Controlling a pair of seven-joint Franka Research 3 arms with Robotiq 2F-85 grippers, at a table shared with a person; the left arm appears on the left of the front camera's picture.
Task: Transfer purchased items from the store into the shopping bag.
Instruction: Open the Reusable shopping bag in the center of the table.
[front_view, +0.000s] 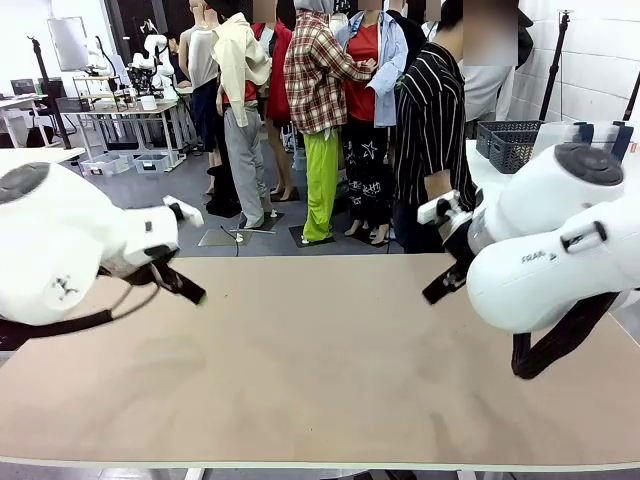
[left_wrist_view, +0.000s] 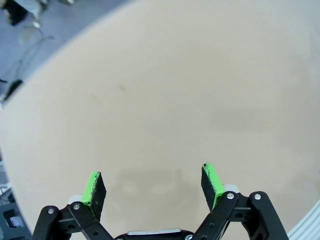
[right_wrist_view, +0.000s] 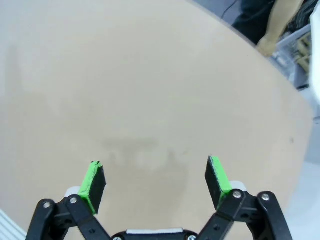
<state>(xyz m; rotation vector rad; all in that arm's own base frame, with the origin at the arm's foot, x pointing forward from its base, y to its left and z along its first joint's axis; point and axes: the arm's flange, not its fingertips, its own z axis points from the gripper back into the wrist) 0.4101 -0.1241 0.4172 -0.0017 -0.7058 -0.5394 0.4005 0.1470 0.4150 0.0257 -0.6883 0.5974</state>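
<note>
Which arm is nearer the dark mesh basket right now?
The right arm: the basket sits past the far right corner of the table, on that arm's side; the left arm is at the opposite side.

The front camera faces across the table (front_view: 320, 390) toward a person (front_view: 432, 130); both wrist cameras look down close on that table.

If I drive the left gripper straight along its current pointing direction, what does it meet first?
The left gripper, open, would likely meet the tan table top first; nothing shows in between.
</note>
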